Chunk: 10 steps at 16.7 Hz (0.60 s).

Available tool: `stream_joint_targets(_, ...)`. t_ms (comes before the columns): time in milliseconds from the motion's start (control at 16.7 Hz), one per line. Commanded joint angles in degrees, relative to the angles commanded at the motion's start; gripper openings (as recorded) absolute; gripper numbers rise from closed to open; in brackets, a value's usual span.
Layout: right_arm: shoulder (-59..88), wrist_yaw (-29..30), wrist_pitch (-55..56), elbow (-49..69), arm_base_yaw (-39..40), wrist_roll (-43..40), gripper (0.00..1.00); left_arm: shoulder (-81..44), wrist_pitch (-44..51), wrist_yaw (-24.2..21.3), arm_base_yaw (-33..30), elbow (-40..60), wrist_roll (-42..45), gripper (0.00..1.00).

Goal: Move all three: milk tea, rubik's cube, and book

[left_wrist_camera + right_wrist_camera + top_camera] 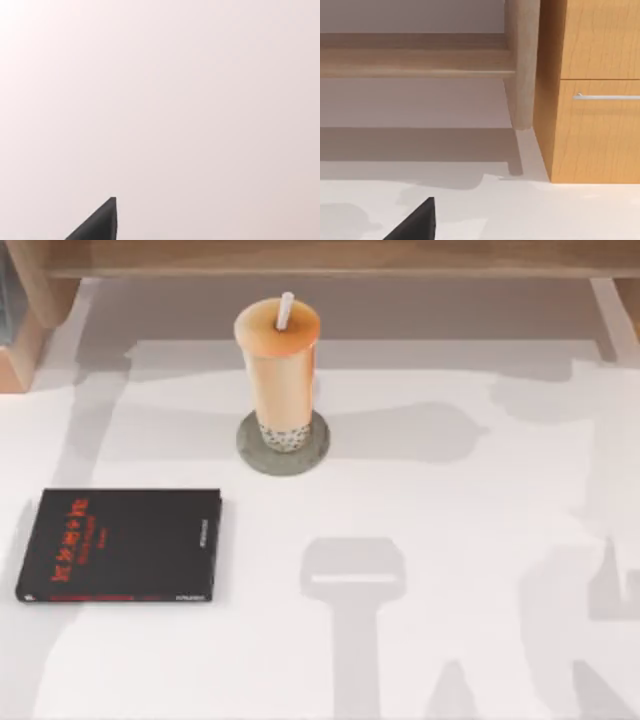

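Observation:
The milk tea (278, 370), a tall orange-tan cup with a white straw and dark pearls at its base, stands upright at the table's back middle. It rests on a round grey coaster (250, 452). The rubik's cube is out of view. A dark wedge of my left gripper (100, 224) juts in at the edge of the left wrist view, over plain pale surface. A like dark part of my right gripper (417, 222) hangs above the white tabletop, facing wooden furniture. Neither gripper is near the cup.
A thin black volume with red lettering (120, 545) lies flat at the table's left. A wooden ledge (320, 255) runs along the back. A wooden cabinet with a metal handle (607, 96) and a post (522, 65) stand beyond the table. Arm shadows fall on the tabletop (480, 540).

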<state>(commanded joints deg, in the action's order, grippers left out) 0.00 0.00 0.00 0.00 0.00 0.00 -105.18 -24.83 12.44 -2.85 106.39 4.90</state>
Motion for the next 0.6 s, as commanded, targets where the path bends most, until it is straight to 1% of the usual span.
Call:
stream_joint_targets(120,0.0,0.0,0.0,0.0,0.0,0.0,1.0,-0.4,-6.1,-6.4,7.1,-2.9,0.1,1.0)
stream_joint_targets(180,0.0,0.0,0.0,0.0,0.0,0.0,1.0,-1.1,-8.3,-10.6,10.2,-5.2,-0.1,1.0)
stream_joint_targets(300,0.0,0.0,0.0,0.0,0.0,0.0,1.0,-3.0,-10.8,-19.9,16.0,-11.5,-1.0,1.0)
stream_joint_targets(420,0.0,0.0,0.0,0.0,0.0,0.0,1.0,-4.8,-11.2,-27.6,20.0,-18.3,-2.4,1.0)
stream_joint_targets(540,0.0,0.0,0.0,0.0,0.0,0.0,1.0,-7.1,-10.5,-32.8,22.7,-23.2,-3.8,1.0)
stream_joint_targets(600,0.0,0.0,0.0,0.0,0.0,0.0,1.0,-8.2,-10.0,-34.5,23.6,-24.8,-4.4,1.0)
